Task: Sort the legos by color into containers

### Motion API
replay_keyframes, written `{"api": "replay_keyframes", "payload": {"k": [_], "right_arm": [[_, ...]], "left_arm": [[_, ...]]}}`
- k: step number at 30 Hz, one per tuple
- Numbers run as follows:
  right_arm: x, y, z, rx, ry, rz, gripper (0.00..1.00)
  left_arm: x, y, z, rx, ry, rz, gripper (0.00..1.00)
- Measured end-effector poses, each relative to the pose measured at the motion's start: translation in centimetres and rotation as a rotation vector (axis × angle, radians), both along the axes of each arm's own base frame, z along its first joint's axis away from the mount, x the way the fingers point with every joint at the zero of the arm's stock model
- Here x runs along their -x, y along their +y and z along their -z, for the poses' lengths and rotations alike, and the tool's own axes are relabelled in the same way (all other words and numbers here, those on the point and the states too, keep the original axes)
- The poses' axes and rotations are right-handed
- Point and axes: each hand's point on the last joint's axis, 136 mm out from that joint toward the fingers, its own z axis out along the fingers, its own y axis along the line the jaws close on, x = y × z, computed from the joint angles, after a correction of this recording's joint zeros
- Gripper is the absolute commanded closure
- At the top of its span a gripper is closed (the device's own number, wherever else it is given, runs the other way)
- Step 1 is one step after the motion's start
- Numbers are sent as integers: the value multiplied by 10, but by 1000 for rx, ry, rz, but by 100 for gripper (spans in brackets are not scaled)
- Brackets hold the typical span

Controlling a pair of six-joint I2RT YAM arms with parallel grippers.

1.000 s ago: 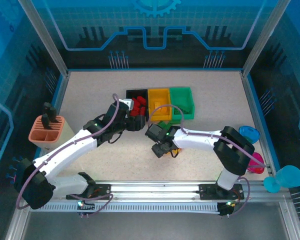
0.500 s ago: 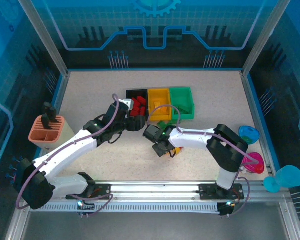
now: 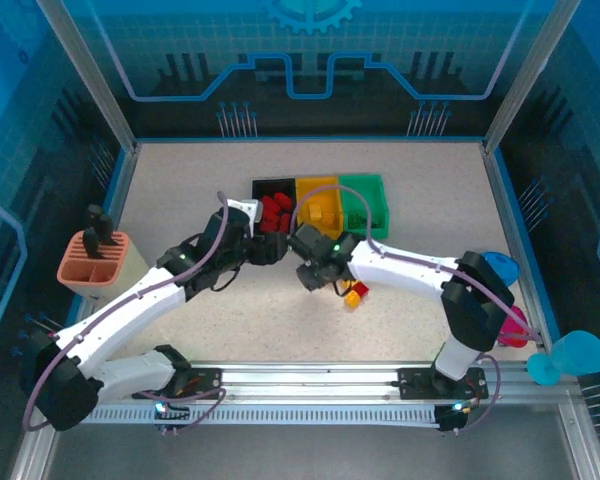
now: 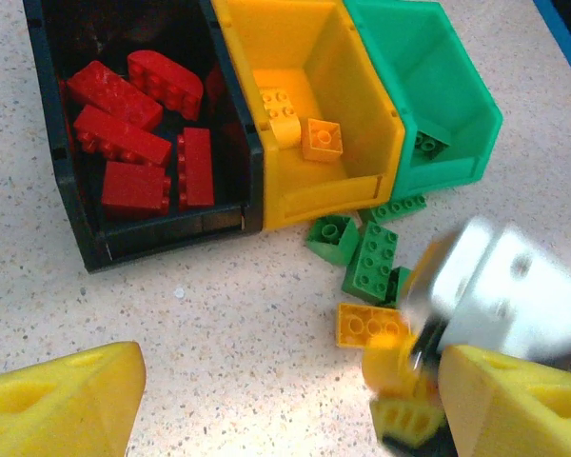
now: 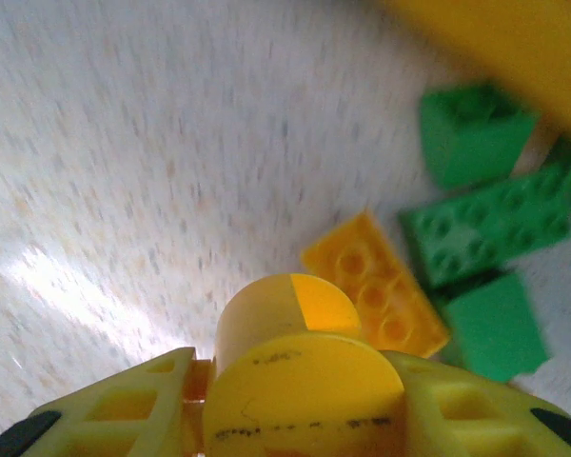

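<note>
Setting: a speckled pale table [image 3: 180, 190] inside a blue-lit framed enclosure.
Containers: the black bin [image 4: 162, 233], yellow bin [image 4: 314, 195] and green bin [image 4: 447, 162] stand touching in a row, open tops up so that bricks can be dropped in.
Sorted: red bricks [image 4: 124, 138] lie in the black bin, two yellow ones in the yellow bin, one green in the green bin.
Unsorted: green bricks [image 5: 485, 224] and a loose yellow brick [image 5: 376, 286] lie clustered on the table just in front of the yellow and green bins.
Right pincer [image 5: 295, 381]: pinching a rounded yellow brick [image 5: 290, 324], low over the cluster; presumably bound for the yellow bin.
Left pincer [image 4: 290, 367]: spread wide and empty, hovering before the black bin, probably to leave the other arm room.
Risk: both arms crowd the same spot.
</note>
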Motion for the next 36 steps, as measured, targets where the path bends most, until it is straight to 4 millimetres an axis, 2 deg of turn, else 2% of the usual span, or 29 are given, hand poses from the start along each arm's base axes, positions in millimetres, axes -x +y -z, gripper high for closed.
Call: {"api": "replay_keyframes", "payload": {"k": [4,7,10,17,18,19,23,27,30,32,36], "right_arm": [[-43,-1,-38,-80,-60,44,61],[-78,-6,-57,-119,-90,86,61],[-103,-9,-59,-133,-90,112,62],[-145,-6,-41,-117,-50,141,61],[-150,-4,-40,-118,-48,143,57],[-155,-2,-39,-116,-46,147,48],[-164,5,-38,-131,-42,146,30],[-162,6,-39,-145,-42,147,28],[-153,-1,-40,-151,-42,149,28],[-145,-5,-46,-165,-46,148,28],[-127,-14,-70,-217,-82,144,27]], "left_arm": [[11,5,6,7,5,11,19],[19,7,12,4,14,21,19],[28,7,17,5,21,33,19],[43,5,26,18,37,50,19],[44,4,27,17,42,52,19],[45,3,28,16,46,56,20],[47,1,28,21,51,60,19],[50,-2,29,19,54,72,19],[51,-5,32,13,61,82,19],[52,-7,37,2,76,89,19],[54,-15,55,-36,127,115,16]]}}
